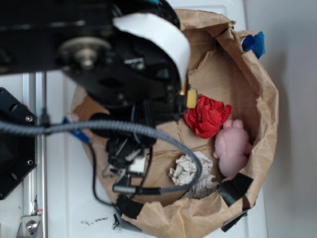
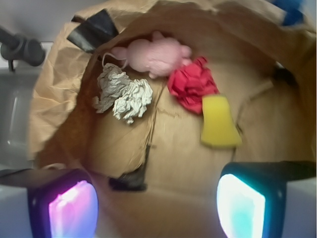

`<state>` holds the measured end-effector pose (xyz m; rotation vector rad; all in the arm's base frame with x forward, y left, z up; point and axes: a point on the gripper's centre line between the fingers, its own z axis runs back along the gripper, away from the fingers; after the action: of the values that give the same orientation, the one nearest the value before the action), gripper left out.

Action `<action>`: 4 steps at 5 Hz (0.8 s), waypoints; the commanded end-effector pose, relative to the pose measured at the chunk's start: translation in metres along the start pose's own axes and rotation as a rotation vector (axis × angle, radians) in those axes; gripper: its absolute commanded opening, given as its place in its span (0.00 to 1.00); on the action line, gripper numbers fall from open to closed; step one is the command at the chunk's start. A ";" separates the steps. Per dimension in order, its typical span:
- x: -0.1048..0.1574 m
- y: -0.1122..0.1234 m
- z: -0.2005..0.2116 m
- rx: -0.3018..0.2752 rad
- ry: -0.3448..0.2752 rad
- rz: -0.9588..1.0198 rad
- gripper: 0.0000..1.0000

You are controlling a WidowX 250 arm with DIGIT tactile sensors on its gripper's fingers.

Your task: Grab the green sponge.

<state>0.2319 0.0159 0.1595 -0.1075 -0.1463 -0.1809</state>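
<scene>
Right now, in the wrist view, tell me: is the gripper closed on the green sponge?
No. The green sponge lies free on the brown paper beside the red cloth ball, ahead of the open gripper.

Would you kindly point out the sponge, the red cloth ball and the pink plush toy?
sponge (image 2: 219, 123): wrist view, middle of its yellow face.
red cloth ball (image 2: 190, 83): wrist view, centre of the crumpled cloth.
pink plush toy (image 2: 153, 54): wrist view, middle of its body.

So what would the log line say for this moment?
stage: approach | end effector: open, empty, above bag floor | green sponge: untouched, beside red cloth ball
</scene>
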 end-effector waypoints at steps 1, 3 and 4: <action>0.016 0.023 -0.036 0.006 -0.102 -0.009 1.00; 0.017 0.026 -0.050 -0.025 -0.116 -0.015 1.00; 0.017 0.026 -0.050 -0.025 -0.116 -0.015 1.00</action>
<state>0.2554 0.0308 0.1013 -0.1578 -0.2291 -0.2029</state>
